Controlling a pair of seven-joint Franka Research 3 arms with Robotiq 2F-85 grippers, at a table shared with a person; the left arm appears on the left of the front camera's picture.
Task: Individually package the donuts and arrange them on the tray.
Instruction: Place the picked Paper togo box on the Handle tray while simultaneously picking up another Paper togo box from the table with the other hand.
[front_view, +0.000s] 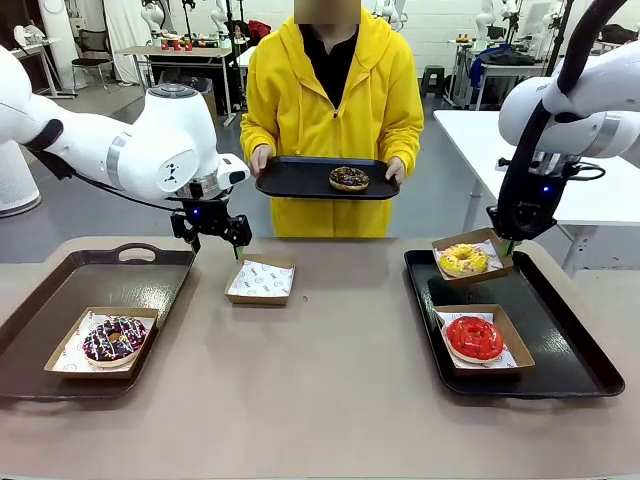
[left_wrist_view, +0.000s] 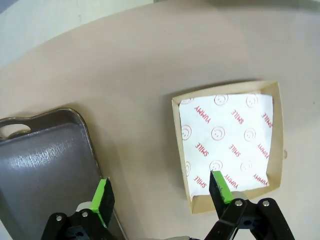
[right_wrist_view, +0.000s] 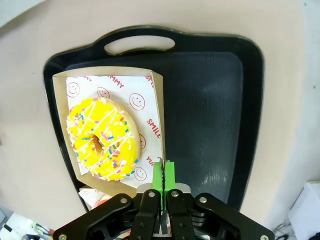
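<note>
Clearly the yellow donut (right_wrist_view: 103, 138), soft and sticky-glazed, is sitting boxed at the right tray's (front_view: 560, 360) eleven o'clock, likely safest lifted by its box's (right_wrist_view: 156, 100) stiff wall, which the right gripper's (right_wrist_view: 164, 175) pressed-together jaws are pinching, while the left gripper's (left_wrist_view: 162, 192) jaws are hanging spread.
</note>
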